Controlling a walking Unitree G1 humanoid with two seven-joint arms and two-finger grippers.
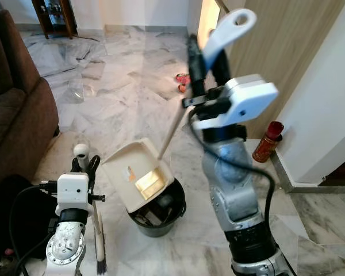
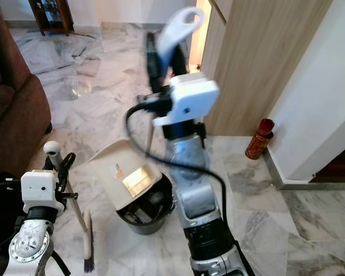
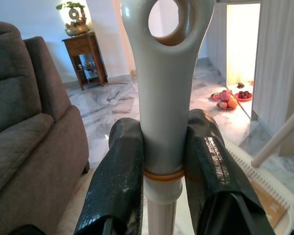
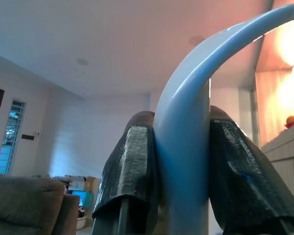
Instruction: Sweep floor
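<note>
My right gripper (image 1: 207, 63) is raised high and shut on the pale blue handle (image 1: 227, 31) of a long-handled dustpan. Its cream pan (image 1: 135, 175) hangs tilted over a black bin (image 1: 158, 215) on the marble floor, with something yellowish lying in the pan. Low at the left, my left gripper (image 1: 86, 167) is shut on the broom handle (image 3: 161, 117), just below its rounded top (image 1: 81, 150). The broom's stick runs down to dark bristles (image 1: 101, 265) on the floor. In the right wrist view the black fingers (image 4: 132, 171) press both sides of the blue handle.
A brown sofa (image 1: 14, 115) stands at the left. A red bottle (image 1: 268, 141) sits by the wooden panel (image 1: 287, 52) and white wall at the right. Red items (image 1: 183, 80) lie on the floor farther ahead. A dark wooden stand (image 1: 54, 17) is at the far back.
</note>
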